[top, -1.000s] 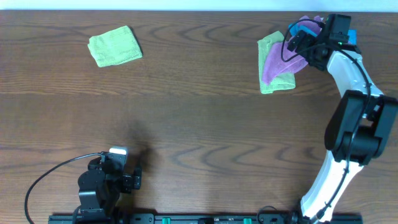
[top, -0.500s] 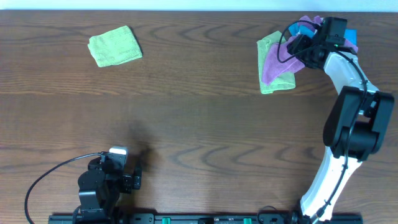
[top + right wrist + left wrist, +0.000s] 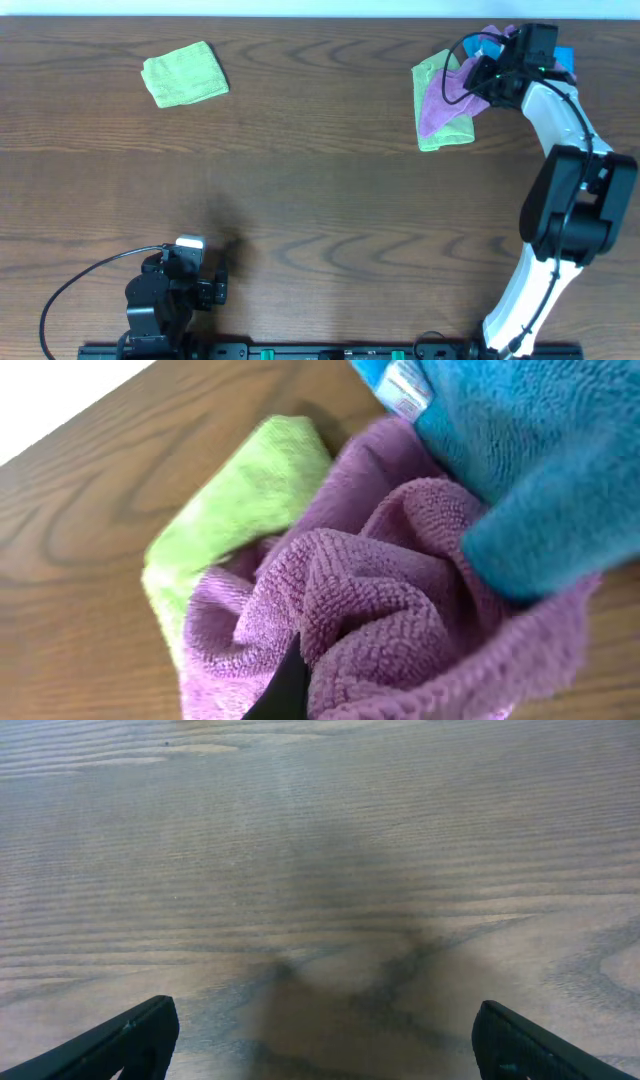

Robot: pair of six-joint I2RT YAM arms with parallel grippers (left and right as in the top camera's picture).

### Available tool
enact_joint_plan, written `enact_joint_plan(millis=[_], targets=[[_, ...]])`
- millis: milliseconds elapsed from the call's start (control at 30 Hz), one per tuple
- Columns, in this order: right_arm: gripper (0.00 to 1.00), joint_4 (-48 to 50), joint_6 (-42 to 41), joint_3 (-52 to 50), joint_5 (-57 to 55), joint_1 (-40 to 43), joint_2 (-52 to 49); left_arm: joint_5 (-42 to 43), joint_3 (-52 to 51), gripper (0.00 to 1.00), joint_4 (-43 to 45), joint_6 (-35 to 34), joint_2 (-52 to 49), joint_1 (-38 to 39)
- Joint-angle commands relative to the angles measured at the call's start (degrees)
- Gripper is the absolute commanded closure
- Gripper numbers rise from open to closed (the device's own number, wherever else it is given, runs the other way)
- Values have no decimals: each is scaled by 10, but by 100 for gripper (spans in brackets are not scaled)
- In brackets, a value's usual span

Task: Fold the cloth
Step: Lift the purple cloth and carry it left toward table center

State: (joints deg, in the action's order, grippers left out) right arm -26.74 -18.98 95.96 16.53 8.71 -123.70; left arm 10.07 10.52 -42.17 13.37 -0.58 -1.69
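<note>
The right hand [image 3: 286,688] is closed, its dark fingertip buried in a bunched ridge of the purple cloth [image 3: 370,610], pinching a fold of it. The cloth lies crumpled at the far right of the surface [image 3: 320,180], draped over a green cloth [image 3: 240,510], with a teal cloth [image 3: 520,460] overlapping its other side. To do this step well, the pinch should probably catch purple fabric only. The lift should be slow, so green and teal are not dragged along, and should carry the cloth to bare wood for spreading. The right arm stretches to the far edge, wrist turned left toward the pile. The left hand [image 3: 320,1045] is wide open and empty, low over bare wood at the near edge, well apart.
</note>
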Motion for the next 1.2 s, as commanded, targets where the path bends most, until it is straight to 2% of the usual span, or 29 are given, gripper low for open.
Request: enact_joint_plan(millis=[0,400,667,900,1167], targets=[[99,-13,44,10,4,-11,47,-4,-9,5,-9,4,4,3],[99,-125,118,10,15,-24,159,-4,-9,5,-9,4,4,3],[99,-232,170,10,18,-72,262,-4,-9,5,-9,4,4,3],[99,-311,184,10,49,-162,316,-4,-9,5,-9,4,4,3],[99,-316,183,10,68,-308,317,-4,-9,5,-9,4,4,3]])
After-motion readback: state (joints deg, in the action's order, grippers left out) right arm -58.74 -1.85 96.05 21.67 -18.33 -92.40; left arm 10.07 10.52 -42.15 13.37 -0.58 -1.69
